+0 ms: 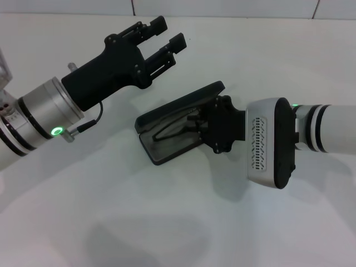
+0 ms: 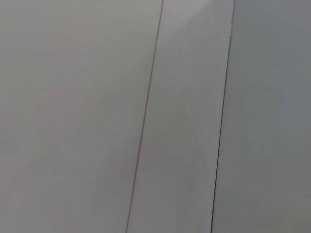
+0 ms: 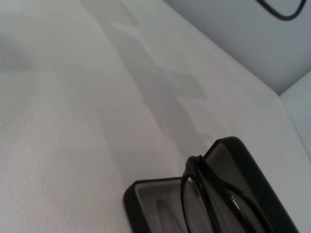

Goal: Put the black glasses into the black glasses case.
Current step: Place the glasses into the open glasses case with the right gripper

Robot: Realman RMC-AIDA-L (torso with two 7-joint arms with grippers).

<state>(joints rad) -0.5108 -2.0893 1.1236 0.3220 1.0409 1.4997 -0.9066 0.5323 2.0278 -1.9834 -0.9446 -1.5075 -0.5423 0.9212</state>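
The black glasses case point(image 1: 177, 103) lies open in the middle of the white table, lid tilted up toward the back and grey lining showing. The black glasses point(image 1: 172, 129) sit folded inside it, on edge. My right gripper point(image 1: 194, 123) reaches in from the right, down in the case's hollow, and appears shut on the glasses. The right wrist view shows the case point(image 3: 132, 193) from close up, with the glasses point(image 3: 194, 165) standing over its lining. Raised at the back left, away from the case, my left gripper point(image 1: 164, 36) is open and holds nothing.
The white table point(image 1: 111, 222) stretches around the case, and a pale tiled wall point(image 1: 222, 6) runs along its far edge. The left wrist view shows only pale wall panels point(image 2: 97, 116) with thin seams. A black cable loop point(image 3: 279, 12) hangs by the wall.
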